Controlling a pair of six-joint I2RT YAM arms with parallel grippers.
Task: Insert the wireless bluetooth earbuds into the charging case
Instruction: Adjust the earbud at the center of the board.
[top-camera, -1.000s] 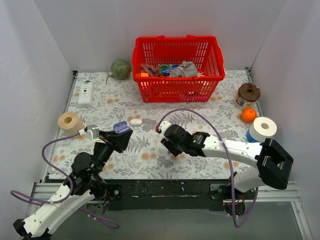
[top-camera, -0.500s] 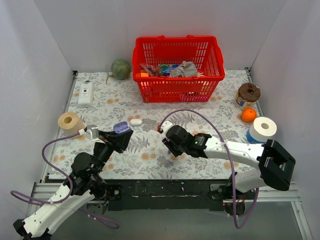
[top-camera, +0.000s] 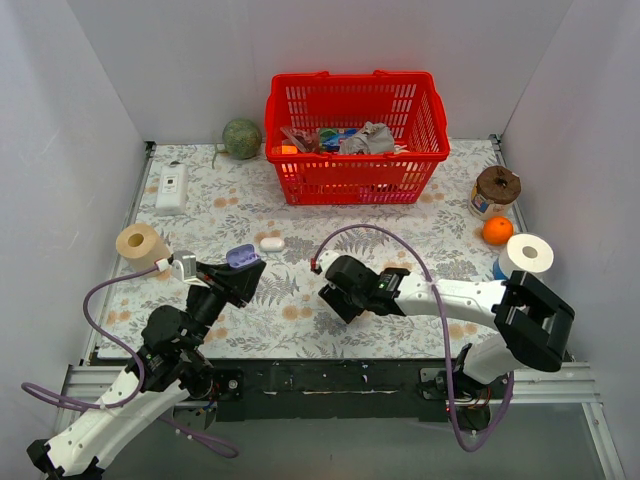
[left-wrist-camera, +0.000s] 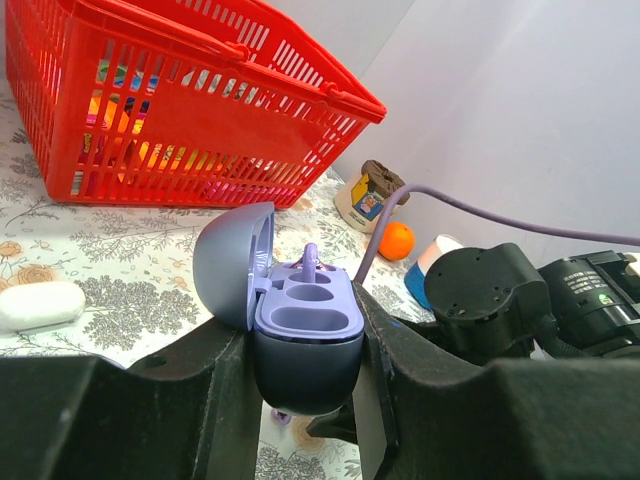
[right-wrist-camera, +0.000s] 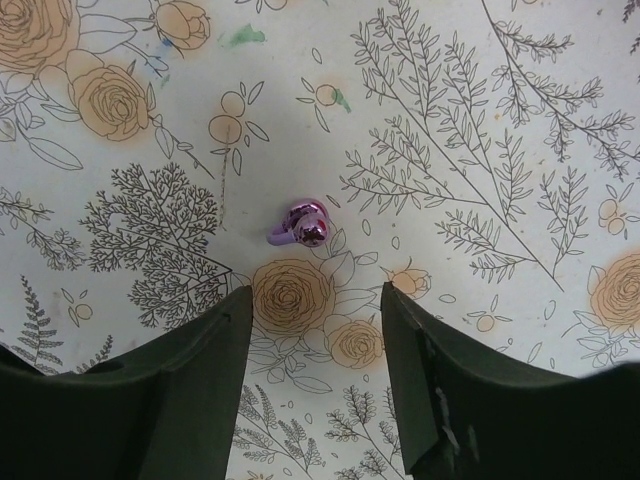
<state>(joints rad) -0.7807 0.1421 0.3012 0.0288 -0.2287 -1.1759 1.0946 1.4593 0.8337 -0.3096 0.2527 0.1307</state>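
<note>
Purple earbud (right-wrist-camera: 300, 224) lies just ahead of right gripper (right-wrist-camera: 315, 290), centred between its spread empty fingers, stem crosswise; left gripper (left-wrist-camera: 305, 350) clamps the open charging case (left-wrist-camera: 300, 320).

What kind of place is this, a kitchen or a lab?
Probably a robot test cell: plain white panels box in a floral-covered table, two arms are bolted to its near edge, and unrelated props like a red basket sit on it.

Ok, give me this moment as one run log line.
left gripper: shut on open charging case | right gripper: open, above loose earbud on tablecloth | earbud not gripped
</note>
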